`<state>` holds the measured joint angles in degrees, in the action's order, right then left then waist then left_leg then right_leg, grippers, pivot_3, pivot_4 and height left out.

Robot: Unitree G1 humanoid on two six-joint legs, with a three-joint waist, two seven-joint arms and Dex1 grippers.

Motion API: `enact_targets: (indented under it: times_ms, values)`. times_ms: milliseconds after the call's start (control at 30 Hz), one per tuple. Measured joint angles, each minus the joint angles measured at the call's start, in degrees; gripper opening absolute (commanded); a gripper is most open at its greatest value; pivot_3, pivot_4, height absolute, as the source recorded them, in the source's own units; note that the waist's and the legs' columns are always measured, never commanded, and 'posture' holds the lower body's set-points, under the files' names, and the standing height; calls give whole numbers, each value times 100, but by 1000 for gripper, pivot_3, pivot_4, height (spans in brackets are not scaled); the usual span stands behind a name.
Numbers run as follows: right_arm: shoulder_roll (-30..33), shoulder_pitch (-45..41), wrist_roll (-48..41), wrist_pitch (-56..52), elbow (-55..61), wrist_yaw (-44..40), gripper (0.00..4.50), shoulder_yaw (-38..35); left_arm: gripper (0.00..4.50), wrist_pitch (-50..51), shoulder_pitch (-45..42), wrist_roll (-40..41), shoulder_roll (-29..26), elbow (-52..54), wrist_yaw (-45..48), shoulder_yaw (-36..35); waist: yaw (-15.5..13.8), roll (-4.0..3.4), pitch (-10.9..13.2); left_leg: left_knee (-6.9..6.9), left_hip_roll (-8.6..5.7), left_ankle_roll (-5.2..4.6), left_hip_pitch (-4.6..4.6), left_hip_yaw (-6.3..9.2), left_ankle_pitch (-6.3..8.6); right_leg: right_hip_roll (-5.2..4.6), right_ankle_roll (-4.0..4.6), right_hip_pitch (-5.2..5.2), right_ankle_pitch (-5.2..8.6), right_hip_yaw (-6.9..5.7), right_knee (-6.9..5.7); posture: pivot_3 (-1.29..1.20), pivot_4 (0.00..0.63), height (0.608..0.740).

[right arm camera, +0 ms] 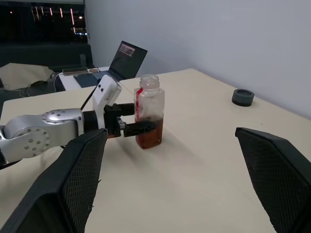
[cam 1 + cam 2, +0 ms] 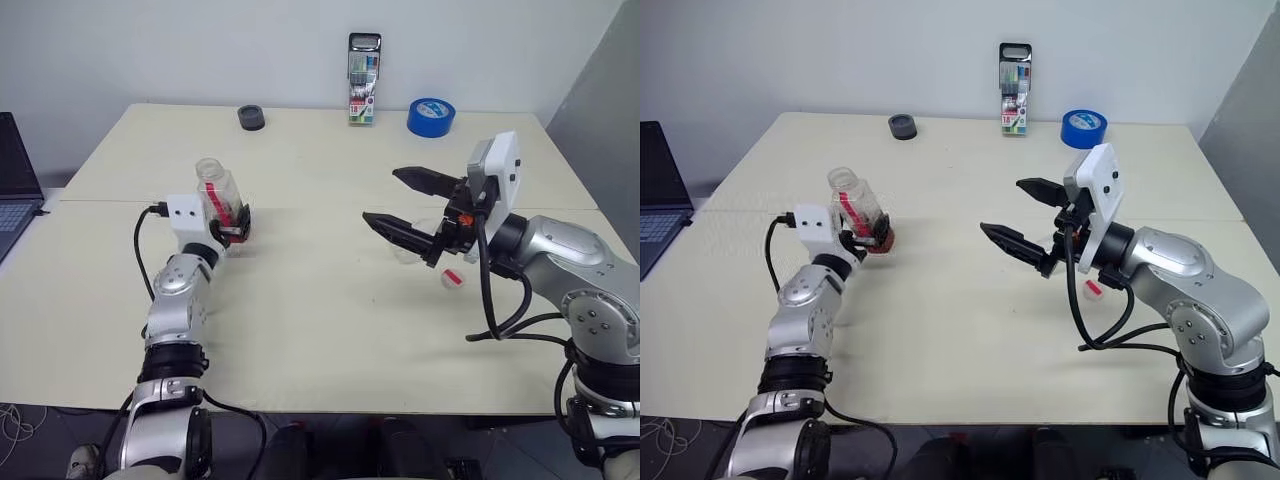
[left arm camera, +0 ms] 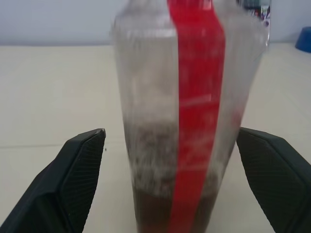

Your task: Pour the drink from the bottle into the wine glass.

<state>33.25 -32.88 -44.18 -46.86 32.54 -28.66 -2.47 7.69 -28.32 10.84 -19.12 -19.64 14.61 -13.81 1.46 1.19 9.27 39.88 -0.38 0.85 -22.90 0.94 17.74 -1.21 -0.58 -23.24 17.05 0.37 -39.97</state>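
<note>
Left wrist view: bottle [image 3: 189, 121] stands upright, mouth up — my left gripper [image 3: 180, 165] spread wide around it, gripping nothing.

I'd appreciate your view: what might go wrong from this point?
1. The bottle stands uncapped with drink in it, and the open left gripper flanks it closely. A skewed pull-back might tip it and spill.
2. The cap lies loose on the table under the right arm, below the open right gripper. A low sweep of that arm could knock it away.
</note>
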Motion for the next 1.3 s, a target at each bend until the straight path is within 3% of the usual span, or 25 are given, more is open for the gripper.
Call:
enact_targets:
  times_ms: [433,633,833,1000,1300]
  values:
    - [-193,552,13,-37,387,427,4500,43,4487,1441,1932,59,76,2591,-268,108,1,3,-3,-4,1,-2,1,0,2,-1,0,1,0,2,0,0,150,740]
    - [71,1206,327,25,537,547,4500,28,4487,2540,2816,467,-545,4410,283,244,1,6,-4,-6,1,-3,4,1,3,-1,0,6,0,2,3,0,150,740]
    - [1198,1933,1986,979,13,269,4500,286,4487,3216,2915,1512,-1445,5428,1561,390,-4,5,-4,-5,0,-2,11,-5,2,0,-1,10,1,4,2,0,150,740]
    - [1727,1729,3690,2494,-1431,232,4500,679,4487,3402,1728,2148,-1900,5176,2480,504,3,4,-2,-5,1,0,20,-13,0,7,2,12,0,9,-2,0,150,740]
    - [2024,956,6328,5440,-3635,371,4500,1845,4487,3180,765,2154,-1682,4314,2855,1104,19,3,-1,-2,2,19,16,-24,-11,7,1,7,-1,22,2,0,150,740]
